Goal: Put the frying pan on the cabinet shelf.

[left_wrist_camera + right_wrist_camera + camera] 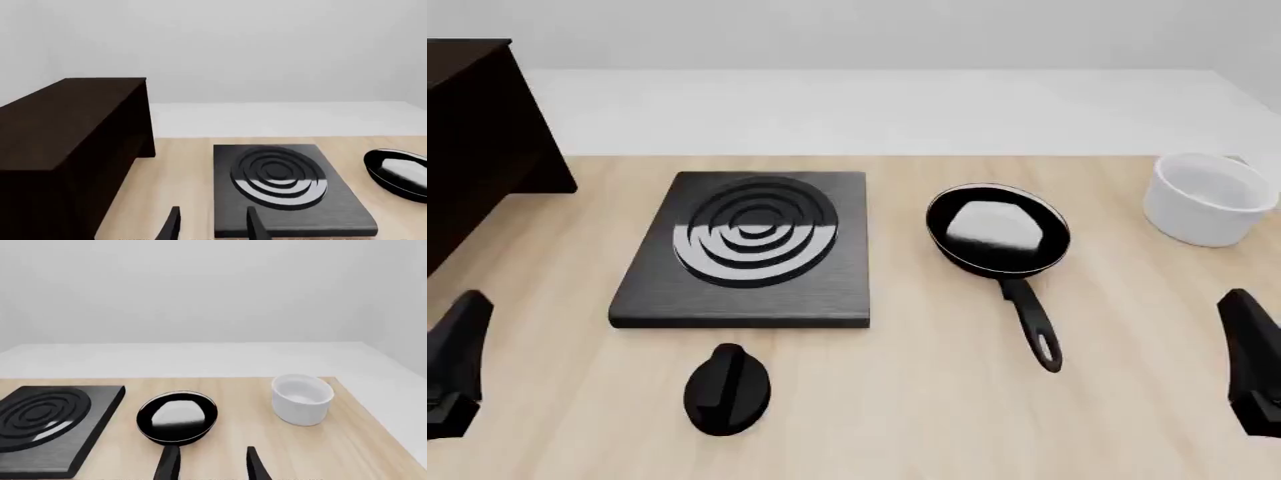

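Fingers on the left gripper (212, 225) sit apart with nothing between them, just hanging over the table (961, 400) near its left front edge. Same deal with the right gripper (210, 463): fingers spread, holding nothing, over by the right front edge. The frying pan (998, 232) sits flat on the table, right of center, just beside the burner plate (751, 248), handle pointing toward the front edge. The cabinet (478, 140) stands at the back left corner, well apart from the pan; I can't make out its shelf from here. A white bowl (1209, 198) is near the right edge, and a black knob (727, 389) lies in front of the burner.
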### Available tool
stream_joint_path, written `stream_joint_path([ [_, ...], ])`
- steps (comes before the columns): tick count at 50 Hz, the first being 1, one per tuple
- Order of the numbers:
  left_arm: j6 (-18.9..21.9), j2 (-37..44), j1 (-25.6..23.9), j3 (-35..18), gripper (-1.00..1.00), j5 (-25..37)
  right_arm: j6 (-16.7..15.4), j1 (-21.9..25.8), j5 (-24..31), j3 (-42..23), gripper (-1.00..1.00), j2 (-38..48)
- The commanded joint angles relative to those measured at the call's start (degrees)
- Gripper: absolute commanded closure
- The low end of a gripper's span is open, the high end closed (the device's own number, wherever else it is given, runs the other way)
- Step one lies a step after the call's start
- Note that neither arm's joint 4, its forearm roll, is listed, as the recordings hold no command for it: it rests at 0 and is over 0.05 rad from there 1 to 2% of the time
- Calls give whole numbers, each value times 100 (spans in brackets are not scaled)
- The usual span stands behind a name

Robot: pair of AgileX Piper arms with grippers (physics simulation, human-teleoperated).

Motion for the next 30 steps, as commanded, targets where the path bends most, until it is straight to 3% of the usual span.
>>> stream_joint_path([
  [1,-110,40,16,9,-100,52,-22,30,22,2,-100,48],
  [4,-152,57,8,-19,-100,99,70,20,84,-41,-100,-4],
  [7,-782,36,47,-147,-100,237,-31,38,101,-33,-100,-11],
  [12,-937,16,128,-326,-100,471,9,82,232,-197,-100,5],
  [20,-690,-6,95,-943,-100,997,231,31,801,-875,-100,-18],
  [27,-550,117,-106,-1926,-100,1794,37,104,1595,-1651,-100,-6],
  [30,-482,161,-148,-2031,-100,1894,-17,106,1903,-1959,-100,45],
])
